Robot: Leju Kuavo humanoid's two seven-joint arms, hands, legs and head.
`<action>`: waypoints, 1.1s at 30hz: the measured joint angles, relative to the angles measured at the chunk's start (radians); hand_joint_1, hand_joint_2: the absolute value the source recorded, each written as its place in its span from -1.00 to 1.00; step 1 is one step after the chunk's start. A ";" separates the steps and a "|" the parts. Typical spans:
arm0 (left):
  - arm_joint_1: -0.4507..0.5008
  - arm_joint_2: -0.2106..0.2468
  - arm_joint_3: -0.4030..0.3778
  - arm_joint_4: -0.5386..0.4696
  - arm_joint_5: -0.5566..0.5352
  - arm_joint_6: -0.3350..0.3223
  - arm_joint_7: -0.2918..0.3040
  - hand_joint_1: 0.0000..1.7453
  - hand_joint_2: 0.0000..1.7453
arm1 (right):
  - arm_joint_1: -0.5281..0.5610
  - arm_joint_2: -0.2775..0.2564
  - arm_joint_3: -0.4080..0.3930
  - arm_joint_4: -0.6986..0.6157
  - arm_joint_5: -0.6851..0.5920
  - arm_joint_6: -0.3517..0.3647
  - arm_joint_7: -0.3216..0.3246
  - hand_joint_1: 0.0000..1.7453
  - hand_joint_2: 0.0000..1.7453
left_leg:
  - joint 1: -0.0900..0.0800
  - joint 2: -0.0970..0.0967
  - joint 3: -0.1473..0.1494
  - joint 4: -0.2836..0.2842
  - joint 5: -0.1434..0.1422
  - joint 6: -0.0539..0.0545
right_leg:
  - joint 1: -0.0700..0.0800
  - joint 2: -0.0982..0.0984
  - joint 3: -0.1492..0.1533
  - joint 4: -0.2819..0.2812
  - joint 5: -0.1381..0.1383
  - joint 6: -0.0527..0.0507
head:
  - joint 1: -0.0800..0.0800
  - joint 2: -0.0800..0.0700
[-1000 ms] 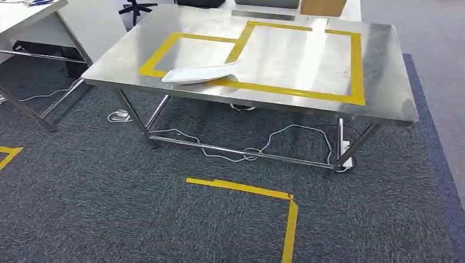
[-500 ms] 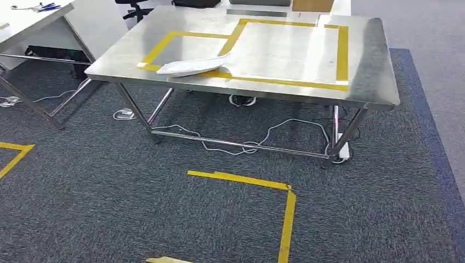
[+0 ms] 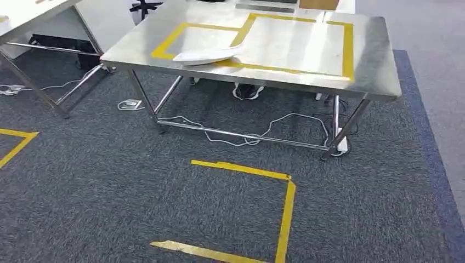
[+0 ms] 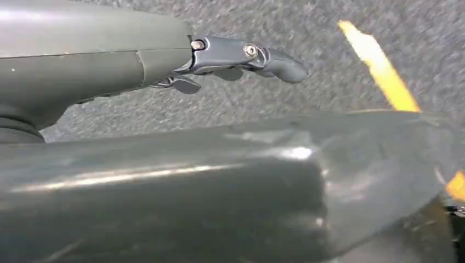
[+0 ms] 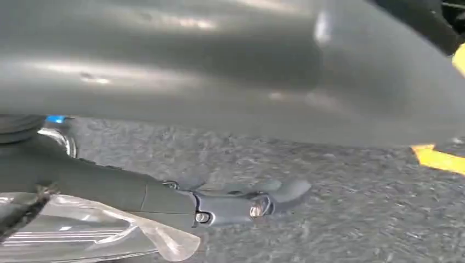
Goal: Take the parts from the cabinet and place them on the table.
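Right hand (image 5: 236,205) holding nothing above grey carpet (image 3: 164,208). Left hand (image 4: 241,55) holding nothing, fingers loosely extended. White part (image 3: 207,55) lying on steel desk (image 3: 373,60), across yellow tape outline (image 3: 347,49).

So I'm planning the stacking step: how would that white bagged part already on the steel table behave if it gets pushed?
The white bagged part lies long, flat and low across the yellow tape, so it probably won't roll or tip. It looks thin, so likely light for its size. On the smooth steel table, a push would probably make it slide easily, perhaps spin.
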 joint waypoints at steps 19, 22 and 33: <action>-0.012 -0.045 -0.023 0.055 0.229 -0.003 -0.125 -1.00 -1.00 | -0.035 -0.011 0.085 -0.004 -0.124 0.002 -0.070 -1.00 -1.00 | 0.007 -0.008 -0.067 0.288 -0.027 -0.048 | 0.014 -0.016 0.110 -0.259 0.190 -0.052 | -0.005 0.000; -0.012 -0.044 -0.024 0.057 0.230 -0.003 -0.127 -1.00 -1.00 | -0.037 -0.011 0.089 -0.008 -0.126 0.002 -0.072 -1.00 -1.00 | -0.002 -0.011 0.106 0.030 -0.076 -0.016 | 0.020 -0.014 0.077 -0.244 0.218 -0.043 | -0.003 0.000; -0.012 -0.050 -0.026 0.072 0.282 -0.001 -0.169 -1.00 -1.00 | -0.056 -0.019 0.123 -0.013 -0.172 -0.001 -0.100 -1.00 -1.00 | -0.006 0.005 -0.037 -0.004 0.025 -0.003 | 0.006 0.005 0.006 0.063 0.138 0.007 | 0.003 0.000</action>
